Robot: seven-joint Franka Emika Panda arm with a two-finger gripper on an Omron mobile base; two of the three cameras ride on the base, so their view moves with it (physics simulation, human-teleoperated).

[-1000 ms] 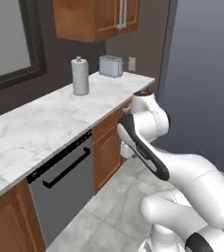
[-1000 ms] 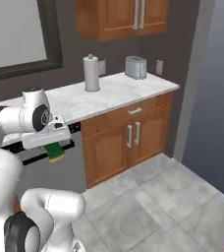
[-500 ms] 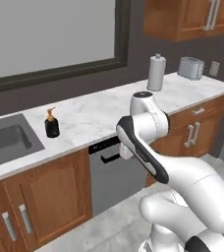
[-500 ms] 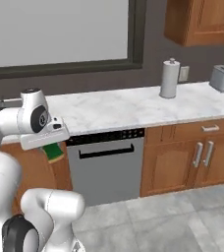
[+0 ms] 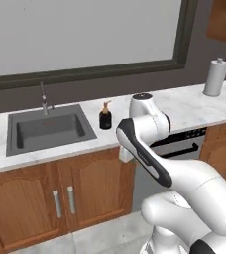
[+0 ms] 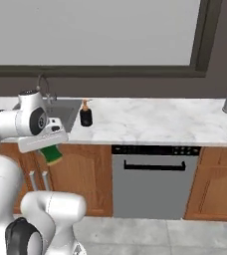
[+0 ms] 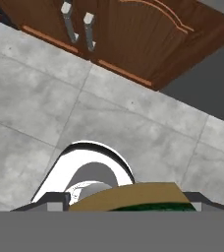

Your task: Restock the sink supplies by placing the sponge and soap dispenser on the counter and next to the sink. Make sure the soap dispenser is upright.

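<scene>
The sponge (image 6: 51, 154), green with a yellow layer, hangs below the robot's hand in the right base view, out in front of the brown cabinet doors (image 6: 83, 184) and lower than the counter's edge; in the hand view its tan and green edge (image 7: 133, 199) sits right at the bottom, between the finger tips. The gripper (image 6: 49, 149) has its jaws set wide with the sponge clamped between them, pointing down toward the grey tiled floor (image 7: 45, 113). The soap dispenser (image 5: 105, 116), a squat black bottle with a thin tan pump, stands upright on the counter (image 5: 184, 106), just beside the right rim of the sink (image 5: 48, 130); from the other side it shows at (image 6: 86, 115). The sink is a dark recessed basin with a slim faucet (image 5: 44, 98) rising at its back edge. Further along the white marble counter, well apart from the sink, a paper towel roll (image 5: 215, 77) stands upright near the wall. Under the counter, right of the cabinet doors, is a dark dishwasher front (image 6: 148, 182) with a bar handle.
</scene>
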